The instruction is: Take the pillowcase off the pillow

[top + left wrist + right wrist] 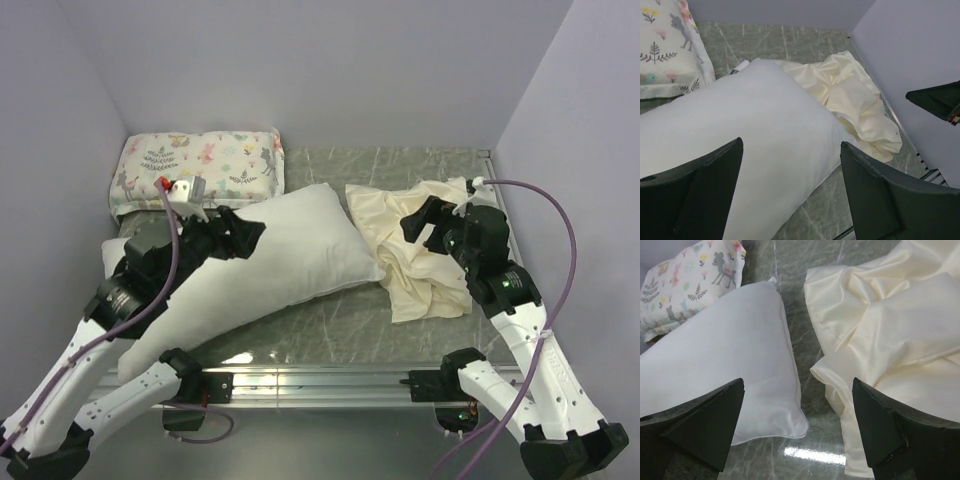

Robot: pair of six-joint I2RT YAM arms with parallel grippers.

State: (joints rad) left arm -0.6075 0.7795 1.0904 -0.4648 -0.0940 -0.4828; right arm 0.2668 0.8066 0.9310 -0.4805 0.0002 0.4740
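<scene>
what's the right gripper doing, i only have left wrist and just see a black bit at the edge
Observer: The right gripper is open with nothing between its fingers, hanging over the pillowcase, beside the pillow.
Operator: is the case fully off, they overlap in my view
Observer: Yes. The right wrist view shows a strip of bare table running between them, so they lie apart.
Operator: and where am i over the pillow
Observer: In the top view, the left gripper hangs over the pillow's middle, and the pillow runs diagonally back under that arm toward the table's near edge.
</scene>
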